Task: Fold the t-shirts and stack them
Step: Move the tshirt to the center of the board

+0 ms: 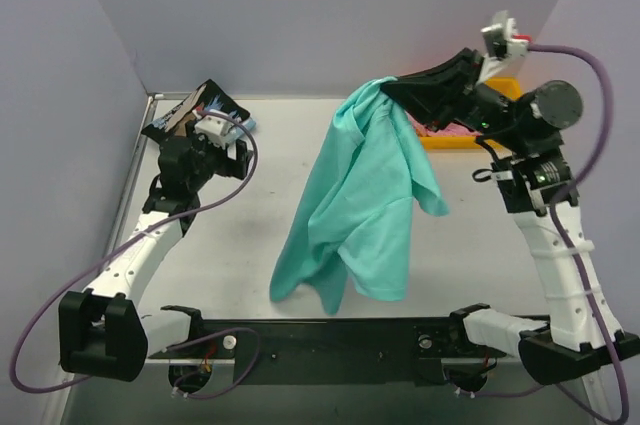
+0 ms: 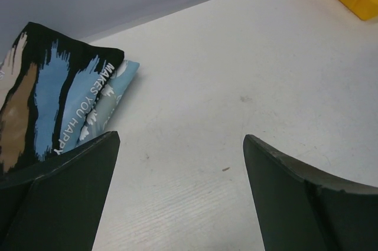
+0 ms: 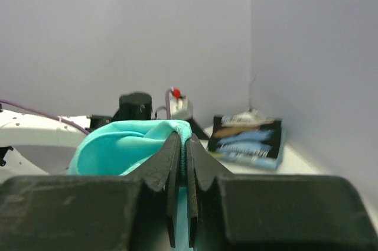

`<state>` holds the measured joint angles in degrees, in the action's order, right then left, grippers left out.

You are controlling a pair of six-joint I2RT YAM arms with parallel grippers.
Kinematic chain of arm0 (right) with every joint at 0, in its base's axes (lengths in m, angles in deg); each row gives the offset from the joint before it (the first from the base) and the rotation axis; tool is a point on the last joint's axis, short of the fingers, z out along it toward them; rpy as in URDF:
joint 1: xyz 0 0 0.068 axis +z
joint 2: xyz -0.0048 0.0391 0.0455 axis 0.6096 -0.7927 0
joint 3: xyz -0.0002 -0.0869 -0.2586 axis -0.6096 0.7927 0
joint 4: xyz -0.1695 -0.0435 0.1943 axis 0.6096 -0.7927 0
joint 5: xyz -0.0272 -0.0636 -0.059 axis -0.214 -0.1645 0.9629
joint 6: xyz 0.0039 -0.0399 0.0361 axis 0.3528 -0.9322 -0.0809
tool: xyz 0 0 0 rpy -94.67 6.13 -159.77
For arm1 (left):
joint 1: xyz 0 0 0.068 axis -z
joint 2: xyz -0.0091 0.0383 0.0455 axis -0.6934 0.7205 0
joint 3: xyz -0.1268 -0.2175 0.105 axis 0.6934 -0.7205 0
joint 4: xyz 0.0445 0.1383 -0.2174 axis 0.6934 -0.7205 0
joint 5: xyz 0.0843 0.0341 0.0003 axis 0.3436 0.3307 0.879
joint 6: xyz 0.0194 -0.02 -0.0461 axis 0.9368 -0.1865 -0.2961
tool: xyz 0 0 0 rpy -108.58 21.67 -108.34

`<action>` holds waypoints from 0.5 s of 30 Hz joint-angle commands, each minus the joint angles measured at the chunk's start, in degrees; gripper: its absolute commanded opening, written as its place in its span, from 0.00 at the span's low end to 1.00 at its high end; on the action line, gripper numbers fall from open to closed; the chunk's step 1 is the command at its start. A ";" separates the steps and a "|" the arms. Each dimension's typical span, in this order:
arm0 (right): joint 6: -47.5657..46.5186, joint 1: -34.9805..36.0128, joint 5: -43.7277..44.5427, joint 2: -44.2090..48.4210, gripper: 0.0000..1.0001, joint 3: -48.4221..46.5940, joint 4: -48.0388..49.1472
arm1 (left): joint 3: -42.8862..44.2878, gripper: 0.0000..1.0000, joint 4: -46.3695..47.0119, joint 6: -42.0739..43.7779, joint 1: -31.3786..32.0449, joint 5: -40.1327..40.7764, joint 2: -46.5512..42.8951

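A soft, plain teal t-shirt hangs in loose, crumpled folds above the middle of a smooth white bench, its lower edges drooping toward the bench's near side. At the top right corner of the teal t-shirt, the right pincer has its two black fingers pressed together on a pinch of the cloth. Far left of the teal t-shirt, by the back wall, lies a folded black t-shirt printed with blue, tan and white brush-like streaks and white lettering. The left pincer hangs just beside it, fingers wide apart with nothing between them. Right of the teal t-shirt, behind the right arm, a hard yellow plastic tray holds crumpled pink cloth, probably the pink t-shirt, mostly hidden by that arm.
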<state>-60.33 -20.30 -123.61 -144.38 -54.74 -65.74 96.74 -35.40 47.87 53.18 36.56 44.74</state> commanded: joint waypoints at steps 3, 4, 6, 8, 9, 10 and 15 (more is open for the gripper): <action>5.64 0.23 8.72 -10.80 0.00 11.53 -15.54 | -0.94 0.97 -0.15 6.52 -1.19 6.11 -3.76; 3.96 -0.03 11.73 -12.21 0.11 11.89 -19.10 | -1.12 0.97 -0.94 9.49 -1.11 5.67 -4.54; -3.49 -0.73 21.30 -16.60 0.34 12.24 -28.87 | -1.65 0.97 -4.53 13.29 -0.58 4.71 -5.16; -6.32 -1.69 30.89 -21.53 0.48 10.93 -36.61 | -1.30 0.95 -9.09 16.11 0.04 1.91 -5.52; -6.69 -2.74 35.01 -24.67 0.51 9.19 -41.16 | -0.69 0.94 -12.26 17.33 0.47 0.84 -5.60; -7.04 -3.10 36.27 -26.71 0.54 8.47 -43.46 | -0.25 0.93 -16.29 17.69 0.56 -1.34 -5.60; -10.55 -3.46 39.90 -24.01 0.60 14.67 -46.91 | 3.00 0.86 -29.76 22.43 6.00 -5.23 -6.39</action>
<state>-66.02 -23.73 -90.34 -175.53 -42.39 -105.41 95.71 -52.10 64.07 55.21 36.60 40.12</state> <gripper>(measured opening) 0.595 0.872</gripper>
